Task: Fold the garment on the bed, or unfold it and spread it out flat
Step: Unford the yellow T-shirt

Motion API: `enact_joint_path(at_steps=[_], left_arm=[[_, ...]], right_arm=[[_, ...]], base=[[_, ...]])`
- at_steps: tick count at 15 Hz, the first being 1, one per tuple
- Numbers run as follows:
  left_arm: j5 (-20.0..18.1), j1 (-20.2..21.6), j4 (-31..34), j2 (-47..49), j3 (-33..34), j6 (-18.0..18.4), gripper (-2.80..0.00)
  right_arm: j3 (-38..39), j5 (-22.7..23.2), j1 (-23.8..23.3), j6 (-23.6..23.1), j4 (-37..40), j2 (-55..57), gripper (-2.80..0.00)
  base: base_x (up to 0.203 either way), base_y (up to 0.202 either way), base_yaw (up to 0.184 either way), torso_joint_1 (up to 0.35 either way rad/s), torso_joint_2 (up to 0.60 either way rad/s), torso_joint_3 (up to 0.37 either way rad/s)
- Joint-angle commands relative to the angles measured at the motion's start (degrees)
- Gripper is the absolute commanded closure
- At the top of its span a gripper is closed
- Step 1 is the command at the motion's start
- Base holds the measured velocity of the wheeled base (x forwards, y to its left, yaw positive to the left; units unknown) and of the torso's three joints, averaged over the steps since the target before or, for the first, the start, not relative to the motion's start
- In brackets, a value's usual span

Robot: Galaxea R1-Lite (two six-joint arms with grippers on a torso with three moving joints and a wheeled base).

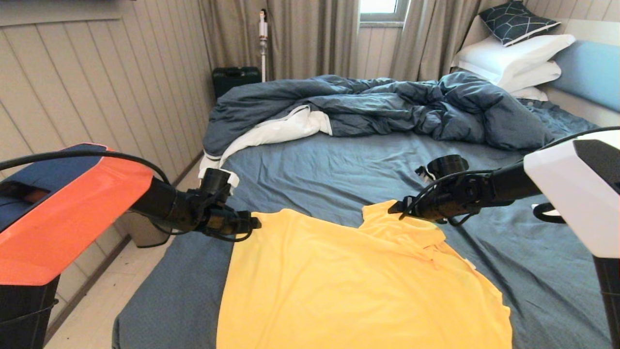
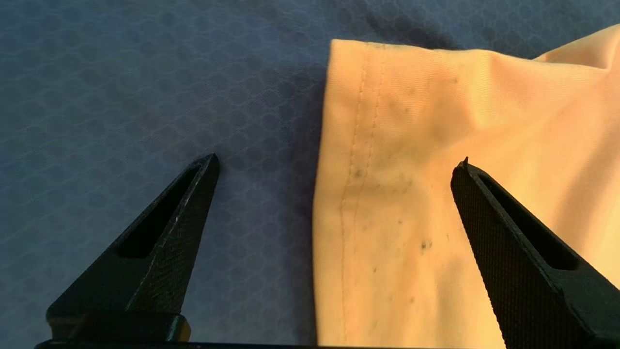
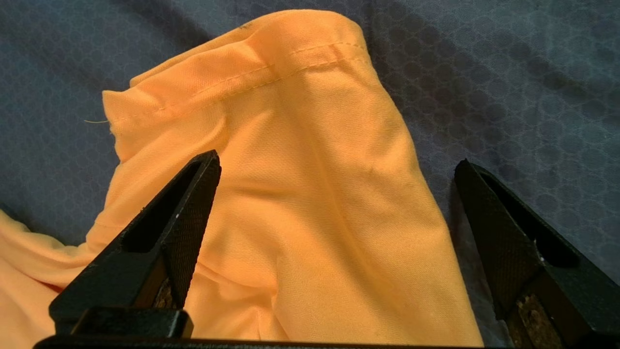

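The yellow garment [image 1: 348, 286] lies spread over the near half of the bed [image 1: 339, 165], its far edge facing the duvet. My left gripper [image 1: 255, 224] hovers at its far left corner, open; the stitched hem [image 2: 387, 194] lies loose between the wide-apart fingers, one over sheet, one over cloth. My right gripper [image 1: 393, 208] is at the far right corner, open too. That corner [image 3: 310, 194] sits bunched and folded over between its spread fingers, gripped by neither. The shirt's near end runs out of the head view.
A rumpled dark blue duvet [image 1: 387, 106] with white lining lies across the far half of the bed. White pillows [image 1: 513, 60] and a patterned cushion [image 1: 516, 19] are at the far right. The bed's left edge drops to a light floor [image 1: 97, 300] beside a panelled wall.
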Motion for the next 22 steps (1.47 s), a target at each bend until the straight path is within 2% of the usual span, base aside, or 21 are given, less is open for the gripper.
enact_joint_path(at_steps=[1,3,4,5,6,15,19,22], left_arm=[[0.02,0.00,-0.05,0.82,-0.54,-0.11,-2.80],[0.02,0.00,-0.05,0.82,-0.28,-0.11,-2.80],[0.02,0.00,-0.05,0.73,-0.11,-0.11,-2.80],[0.02,-0.08,-0.05,0.73,-0.01,-0.11,-2.80],[0.02,-0.17,-0.05,0.73,-0.01,-0.11,0.00],[0.66,-0.24,-2.12,0.64,-1.19,-0.23,0.00],[0.98,0.35,-4.09,0.64,-3.89,-0.11,0.00],[0.99,2.63,-4.10,1.05,-6.15,0.01,0.00]], right_arm=[[-0.20,0.09,0.01,0.07,-0.07,0.44,-2.80],[-0.81,0.09,0.10,0.07,0.09,1.08,-2.80],[-0.81,0.09,0.13,0.07,0.09,1.13,0.00],[-0.81,0.09,0.34,0.07,0.09,1.13,0.00],[-0.99,0.09,0.36,0.15,0.01,1.13,0.00],[-1.27,-0.42,-0.16,0.24,-0.16,0.06,0.00],[-3.76,-5.79,-0.34,0.60,-0.27,-0.38,0.00],[-6.40,-8.29,-0.48,1.63,-0.78,0.35,0.00]], base=[[0.000,0.000,0.000,0.000,0.00,0.000],[0.000,0.000,0.000,0.000,0.00,0.000],[0.000,0.000,0.000,0.000,0.00,0.000],[0.000,0.000,0.000,0.000,0.00,0.000],[0.000,0.000,0.000,0.000,0.00,0.000],[0.000,0.000,0.000,0.000,0.00,0.000],[0.000,0.000,0.000,0.000,0.00,0.000],[0.000,0.000,0.000,0.000,0.00,0.000]])
